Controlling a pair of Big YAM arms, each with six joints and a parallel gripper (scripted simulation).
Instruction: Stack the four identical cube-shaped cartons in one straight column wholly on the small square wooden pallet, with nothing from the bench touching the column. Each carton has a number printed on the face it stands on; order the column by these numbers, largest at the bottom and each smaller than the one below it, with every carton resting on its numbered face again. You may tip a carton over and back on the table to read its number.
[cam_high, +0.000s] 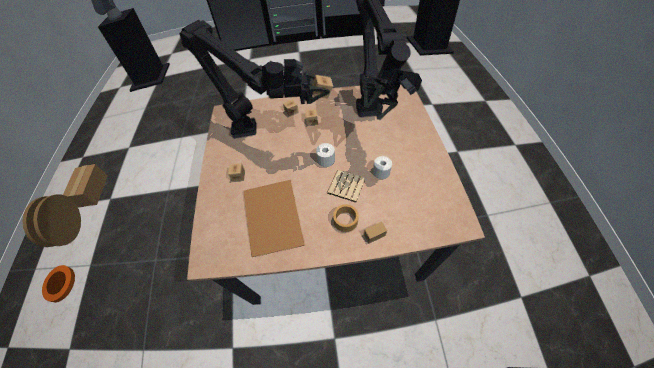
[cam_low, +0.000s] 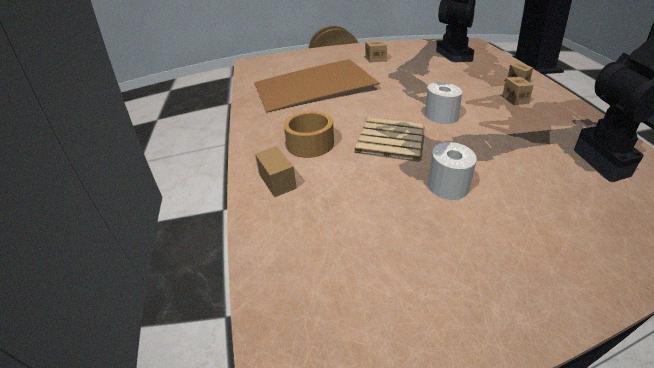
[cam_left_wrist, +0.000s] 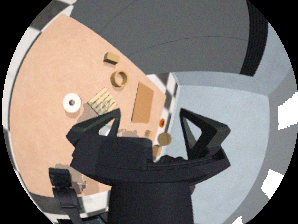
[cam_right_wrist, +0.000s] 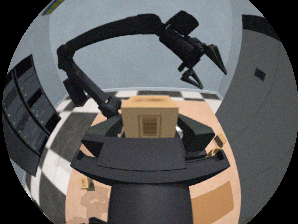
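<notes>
Checkered floor (cam_high: 195, 215) around a tan worktop (cam_high: 400, 200) (cam_low: 400, 260). Left to right, top view: single carton (cam_high: 235, 171) (cam_low: 376, 52), tan cube with dark print on its side, near the brown sheet (cam_high: 274, 218) (cam_low: 317, 85). Two more cartons (cam_high: 290, 107) (cam_high: 311, 117) (cam_low: 518, 91) close together by the far edge. Right gripper (cam_high: 316, 92) (cam_right_wrist: 150, 118): fingers grasping the fourth carton (cam_high: 323, 81) (cam_right_wrist: 150, 123), raised; face toward the wrist camera bears a dark brown framed print. Pallet (cam_high: 346, 186) (cam_low: 390, 141) (cam_left_wrist: 102, 101), pale slatted wood, bears no carton, partly shadowed. Left gripper (cam_high: 381, 102) (cam_left_wrist: 150, 111) (cam_right_wrist: 213, 81): fingers released, wide apart.

Hard to read: undersides of the three standing cartons hidden; rear one of the pair partly covered in exterior view, both grippers out of that frame. Left fingers blend into dark arm from above.
</notes>
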